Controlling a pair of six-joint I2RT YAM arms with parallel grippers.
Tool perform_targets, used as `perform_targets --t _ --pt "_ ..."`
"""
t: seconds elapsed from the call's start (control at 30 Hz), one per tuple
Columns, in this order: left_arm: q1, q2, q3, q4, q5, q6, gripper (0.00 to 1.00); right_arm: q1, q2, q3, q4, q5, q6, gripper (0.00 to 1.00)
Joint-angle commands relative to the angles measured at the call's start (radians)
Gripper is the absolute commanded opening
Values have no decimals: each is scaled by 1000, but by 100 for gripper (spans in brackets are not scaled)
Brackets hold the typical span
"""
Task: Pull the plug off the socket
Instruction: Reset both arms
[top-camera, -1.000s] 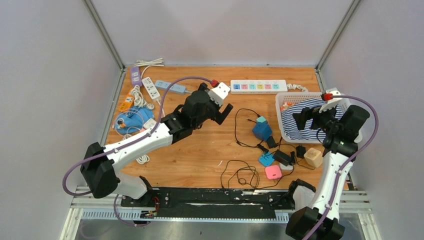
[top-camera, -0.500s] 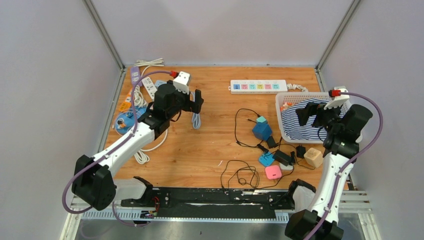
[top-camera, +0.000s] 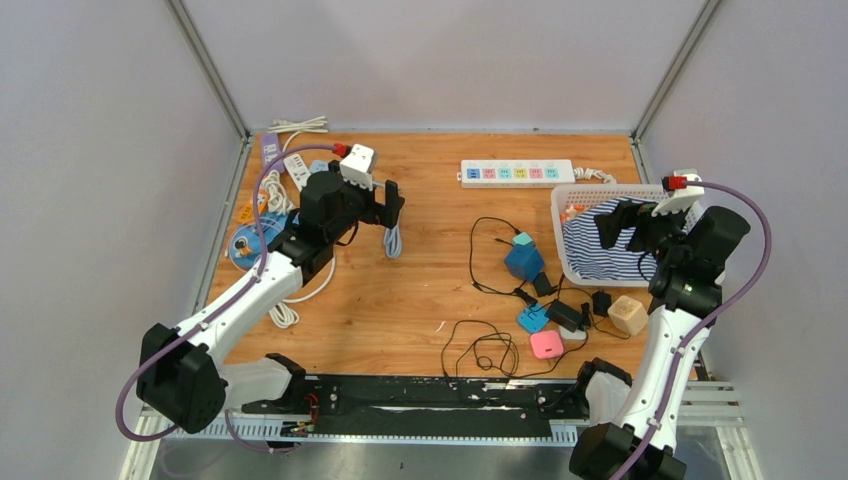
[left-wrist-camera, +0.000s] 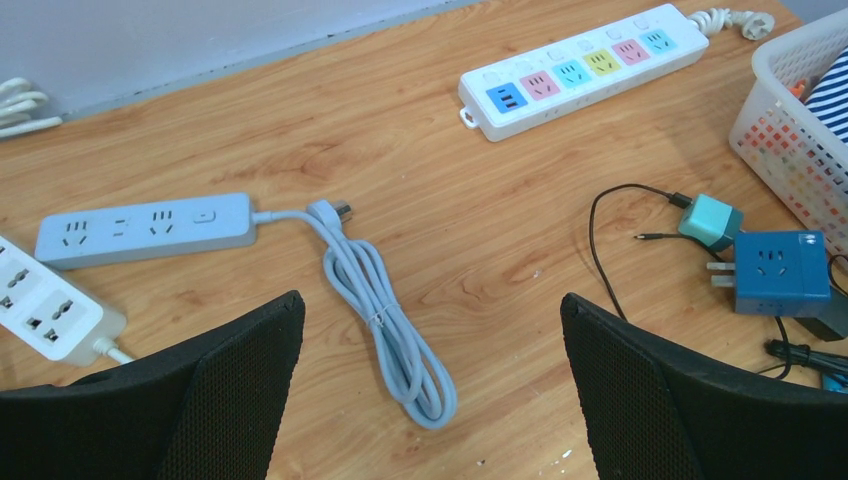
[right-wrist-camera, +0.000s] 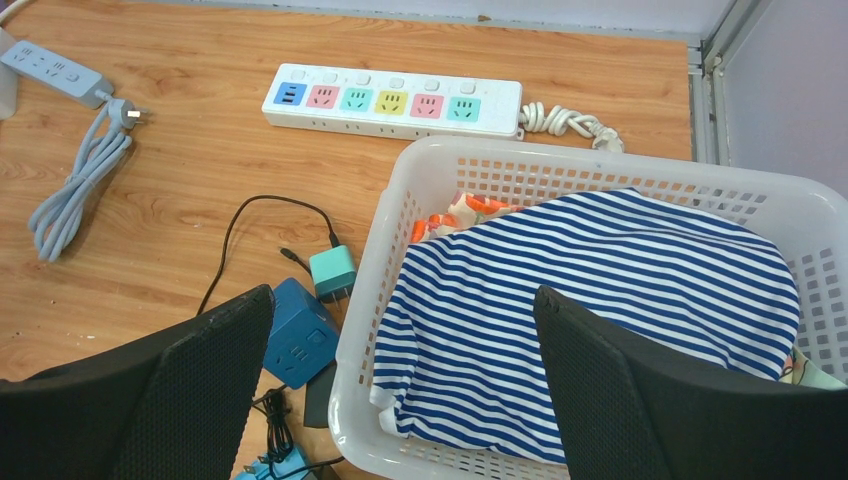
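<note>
Nearest the bases, at 5 o'clock on the surface (top-camera: 420, 290), lie a pink block (top-camera: 546, 344) and loose black cables (top-camera: 480, 350). Just beyond them, the teal plug (top-camera: 521, 240) sits against the blue cube socket (top-camera: 523, 262), on its 12 o'clock side. At 3 o'clock the right tool (right-wrist-camera: 402, 295), released and empty, hangs over the white basket (top-camera: 600, 187). At 10 o'clock the left tool (left-wrist-camera: 430, 305), spread wide and empty, hovers above a coiled grey-blue cord (left-wrist-camera: 385, 325). Farthest, at 12 o'clock, lies the white power strip (top-camera: 517, 172).

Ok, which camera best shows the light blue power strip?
Left wrist: the whole light blue power strip and its bundled cord lie unobstructed. Right wrist catches most of it at the corner, with its cord; top external shows just the cord and a bit of the strip behind the left arm.
</note>
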Motion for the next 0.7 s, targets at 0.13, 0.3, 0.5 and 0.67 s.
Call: perform_targets --t 0.13,0.3,0.5,0.67 --pt "8 1 -15 22 4 18 100 -12 -10 33 -32 -13 -18 100" --pt "8 3 -15 22 7 20 100 -12 -12 41 -43 -15 -27 100" --pt "8 7 -13 21 12 24 100 -12 -12 41 -46 -21 -36 100" --pt "8 7 -15 21 11 27 100 -13 -12 42 -49 -29 -37 100"
